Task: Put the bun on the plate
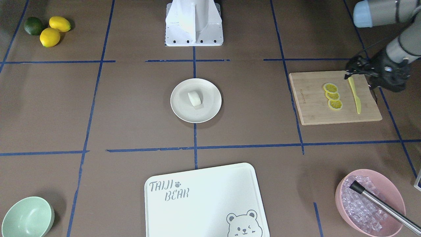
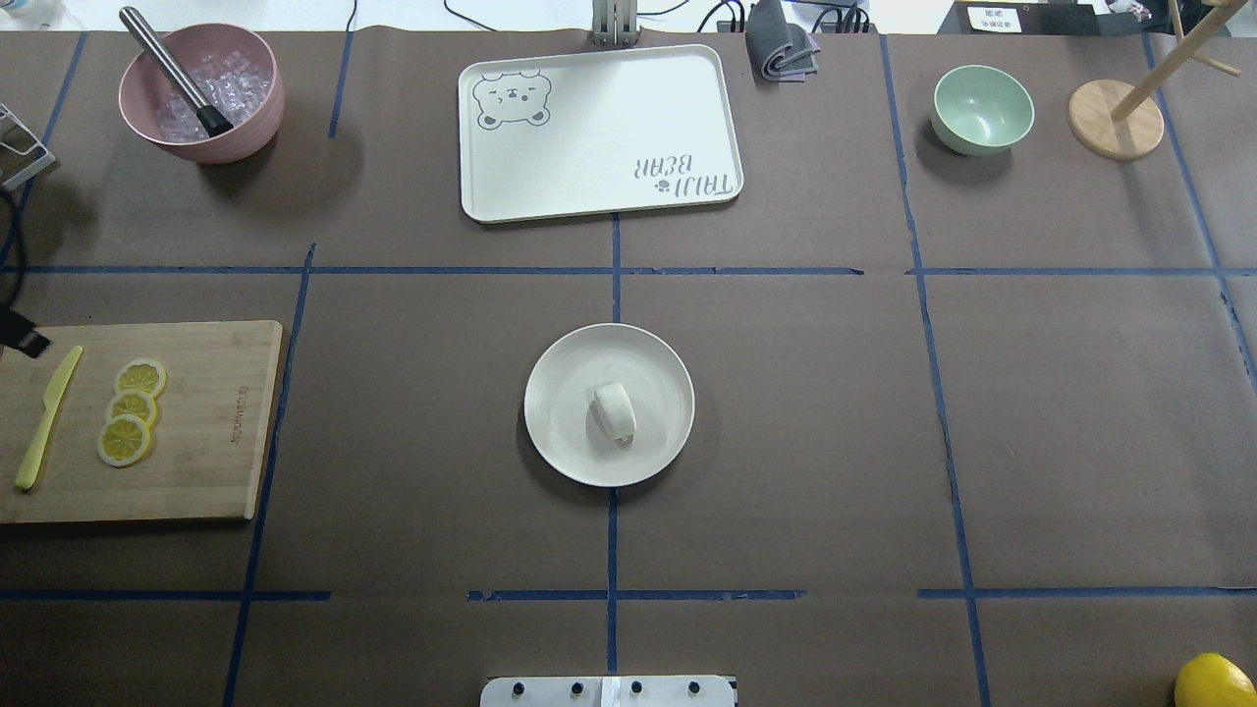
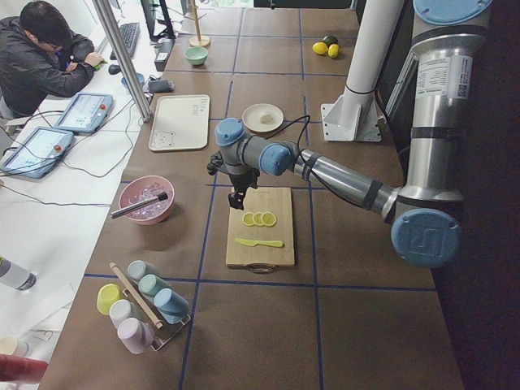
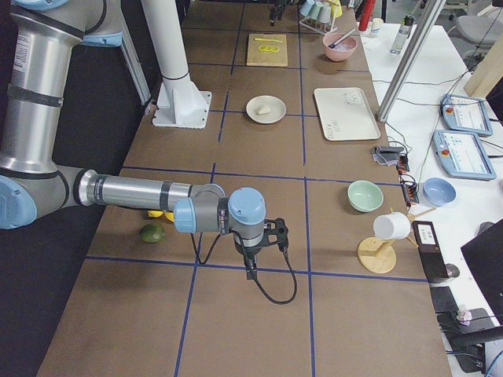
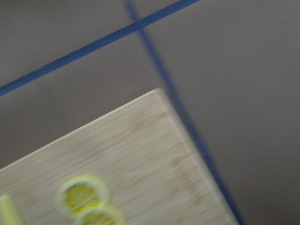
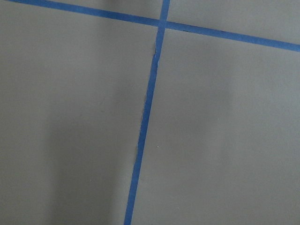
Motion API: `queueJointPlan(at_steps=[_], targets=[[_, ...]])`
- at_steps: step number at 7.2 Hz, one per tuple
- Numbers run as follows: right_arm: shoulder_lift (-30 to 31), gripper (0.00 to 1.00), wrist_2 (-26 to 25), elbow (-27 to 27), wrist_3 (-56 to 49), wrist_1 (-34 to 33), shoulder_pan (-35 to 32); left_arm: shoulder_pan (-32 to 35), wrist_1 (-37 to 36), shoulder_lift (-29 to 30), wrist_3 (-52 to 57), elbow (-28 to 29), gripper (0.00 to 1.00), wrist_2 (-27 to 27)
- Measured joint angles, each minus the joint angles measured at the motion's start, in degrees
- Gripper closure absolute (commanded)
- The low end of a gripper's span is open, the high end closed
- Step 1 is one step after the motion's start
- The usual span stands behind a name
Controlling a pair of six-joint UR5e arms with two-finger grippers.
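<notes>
The bear-printed tray (image 1: 204,194) is seen nearest, at the edge of the surface (image 1: 131,108). Beyond it, the bun (image 1: 194,98) is found lying on the plate (image 1: 181,110), near its middle. The left gripper (image 1: 350,72) is held over a corner of the cutting board (image 1: 312,108), by one end of the yellow knife (image 1: 355,95). The right gripper (image 4: 251,269) is held well above the surface, well apart from the plate. Both grippers' jaws stand wide open.

Bun (image 2: 614,409) at centre of plate (image 2: 565,437)
</notes>
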State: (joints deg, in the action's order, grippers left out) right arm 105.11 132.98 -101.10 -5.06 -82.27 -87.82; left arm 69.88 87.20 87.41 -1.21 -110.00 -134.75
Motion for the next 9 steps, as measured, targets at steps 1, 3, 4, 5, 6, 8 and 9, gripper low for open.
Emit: queueJointPlan(at_steps=[1,3,4,5,6,8,9], targets=[[0.0,0.00,-0.1,0.0,0.0,0.0,0.0,6.0,0.2,-3.3,2.7,1.5,0.00,-0.4],[0.4,0.00,0.0,-0.2,0.0,0.1,0.0,12.9,0.7,-6.5,3.8,5.1,0.00,-0.5],[0.6,0.00,0.0,-0.3,0.0,0.1,0.0,14.4,0.7,-7.2,3.8,6.0,0.00,-0.5],[0.7,0.00,0.0,-0.4,0.0,0.1,0.0,16.0,0.8,-7.7,4.0,6.6,0.00,-0.4],[0.8,0.00,0.0,-0.4,0.0,0.1,0.0,17.8,0.8,-7.7,3.8,7.4,0.00,-0.4],[0.8,0.00,0.0,-0.4,0.0,0.1,0.0,20.0,0.8,-7.4,3.5,8.6,0.00,-0.4],[0.8,0.00,0.0,-0.4,0.0,0.1,0.0,20.2,0.8,-7.3,3.5,8.8,0.00,-0.3]])
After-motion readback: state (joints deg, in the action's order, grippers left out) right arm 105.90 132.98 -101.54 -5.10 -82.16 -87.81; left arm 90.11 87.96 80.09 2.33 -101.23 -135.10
